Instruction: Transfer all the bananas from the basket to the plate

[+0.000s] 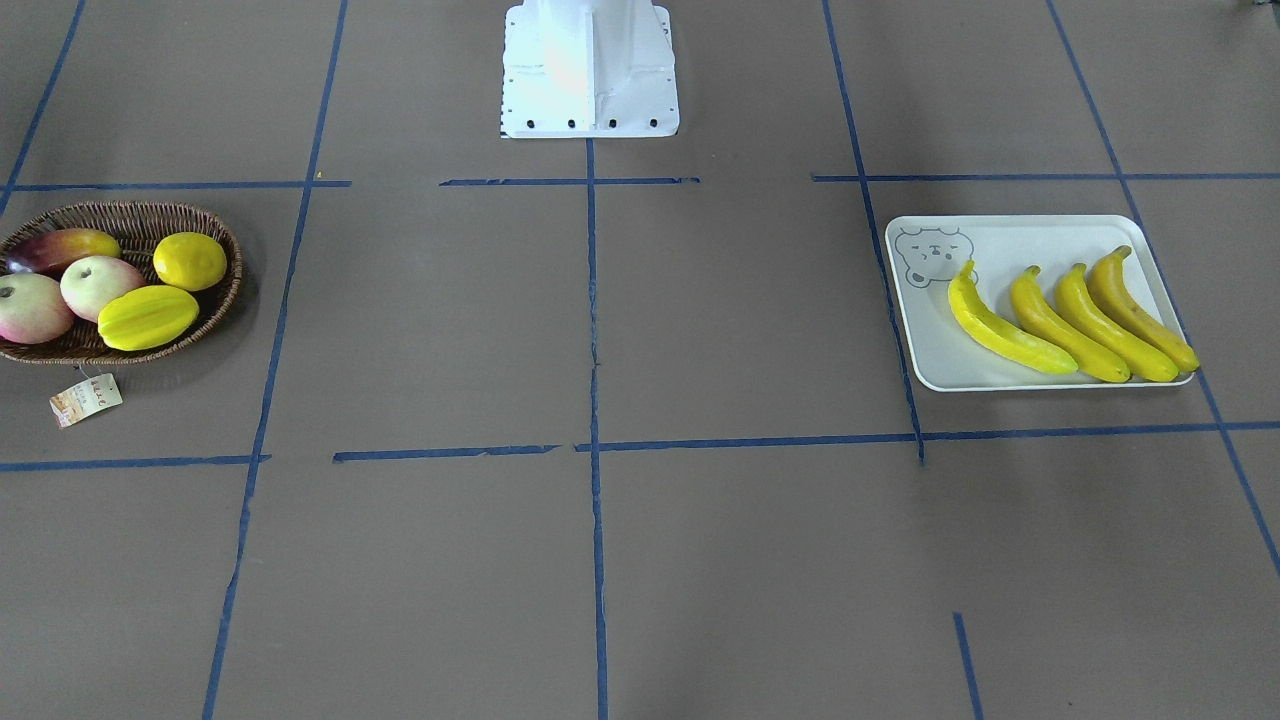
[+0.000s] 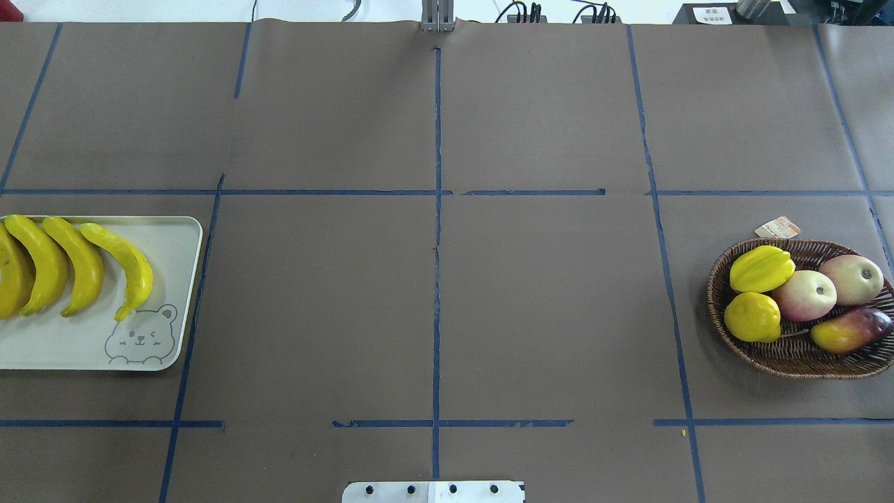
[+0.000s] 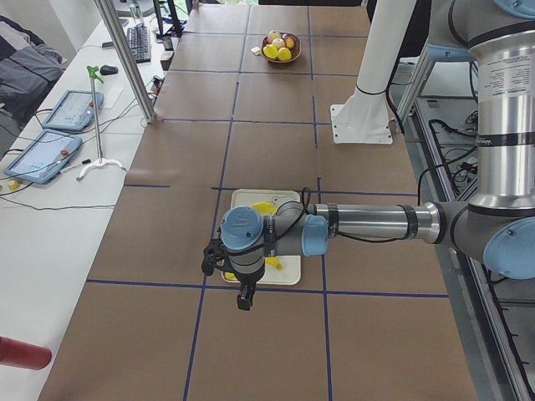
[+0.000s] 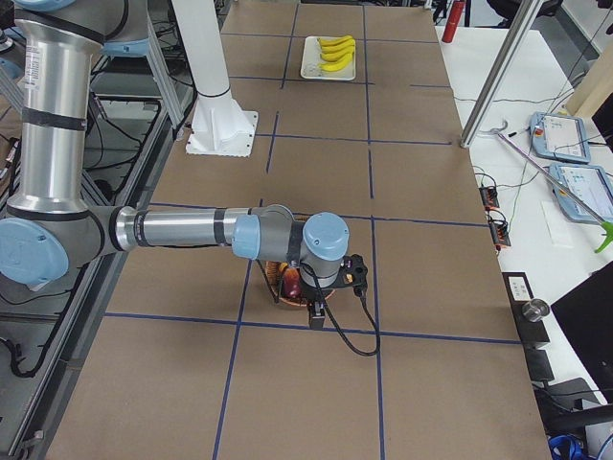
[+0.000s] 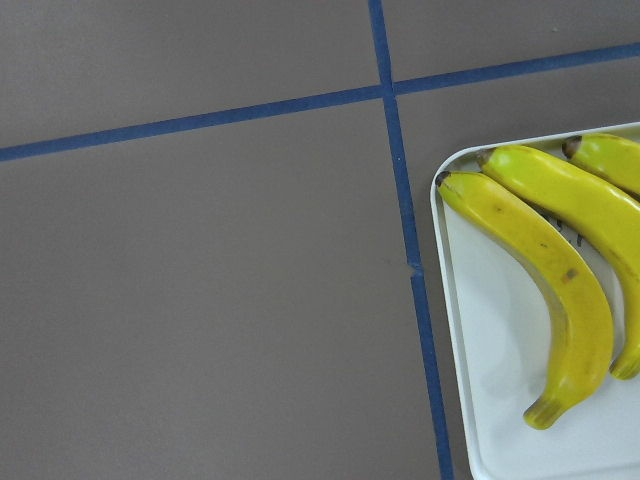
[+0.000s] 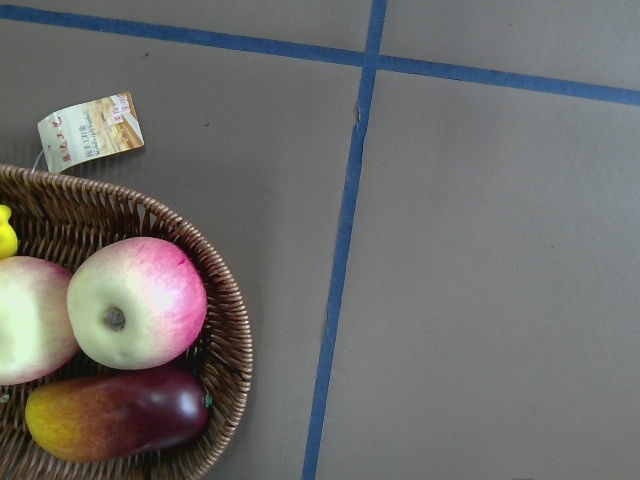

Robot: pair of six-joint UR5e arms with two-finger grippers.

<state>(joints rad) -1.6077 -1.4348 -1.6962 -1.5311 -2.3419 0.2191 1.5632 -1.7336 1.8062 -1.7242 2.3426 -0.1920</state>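
Four glossy yellow plastic bananas (image 1: pixel 1045 322) lie side by side on the pale rectangular plate (image 1: pixel 1010 235), which bears a bear drawing (image 1: pixel 933 256). The left gripper (image 3: pixel 243 299) hangs above that plate's edge and the right gripper (image 4: pixel 317 314) above the dark woven wicker basket (image 1: pixel 237 270). I cannot tell either gripper's state. The print on the basket's paper tag (image 1: pixel 86 399) is unreadable.

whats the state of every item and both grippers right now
bananas: all four side by side on the plate
plate: holds the four bananas
basket: no bananas; holds two apples, mango, lemon, starfruit
paper tag: flat on the table beside the basket
left gripper: at the plate's edge, open or shut cannot be told
right gripper: at the basket's edge, open or shut cannot be told
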